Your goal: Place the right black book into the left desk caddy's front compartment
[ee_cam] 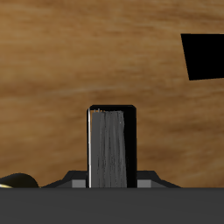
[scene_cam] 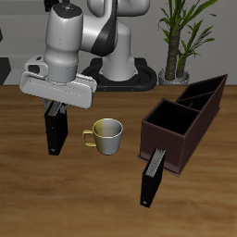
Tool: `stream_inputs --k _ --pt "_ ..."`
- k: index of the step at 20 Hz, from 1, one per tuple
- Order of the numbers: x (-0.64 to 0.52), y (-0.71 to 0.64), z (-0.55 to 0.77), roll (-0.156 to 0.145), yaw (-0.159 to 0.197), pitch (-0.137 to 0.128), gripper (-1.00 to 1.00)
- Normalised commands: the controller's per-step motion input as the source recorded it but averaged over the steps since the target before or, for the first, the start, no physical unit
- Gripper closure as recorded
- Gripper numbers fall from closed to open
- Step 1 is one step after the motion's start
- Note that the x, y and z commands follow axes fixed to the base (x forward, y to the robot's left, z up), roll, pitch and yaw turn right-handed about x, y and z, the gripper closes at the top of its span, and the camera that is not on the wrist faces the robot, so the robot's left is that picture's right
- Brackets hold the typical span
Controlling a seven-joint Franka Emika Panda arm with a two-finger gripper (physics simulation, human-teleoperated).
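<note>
The right black book (scene_cam: pixel 56 131) stands upright, slim and black, beside the mug on the side away from the caddy. My gripper (scene_cam: pixel 57 104) is straight above it, with its fingers down on both sides of the book's top. In the wrist view the pale grey page edge of the book (ee_cam: pixel 114 157) sits tight between the fingers (ee_cam: pixel 78 181). I cannot tell if the book's lower end touches the table. The left desk caddy (scene_cam: pixel 167 150) is a long dark brown box beyond the mug, with its front well (scene_cam: pixel 172 121) open and empty.
A white mug (scene_cam: pixel 107 136) stands between the held book and the caddy. The second black book (scene_cam: pixel 151 178) stands upright just before the caddy's front end. A potted plant (scene_cam: pixel 181 42) stands at the back. A flat black shape (ee_cam: pixel 206 56) shows in the wrist view.
</note>
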Motion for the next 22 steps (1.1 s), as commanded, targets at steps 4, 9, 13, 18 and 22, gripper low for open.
stream_inputs --k 4,9,13,18,22 --pt "-0.22 0.07 0.53 -0.022 -0.056 -0.060 1.00" --pt "-0.26 -0.04 0.45 -0.052 -0.089 -0.057 1.00" --pt "-0.40 0.13 0.43 -0.052 -0.066 -0.049 1.00" --pt "-0.41 0.31 0.27 0.015 -0.030 -0.013 1.00" --pt "-0.38 0.42 0.07 0.041 -0.002 0.055 1.00"
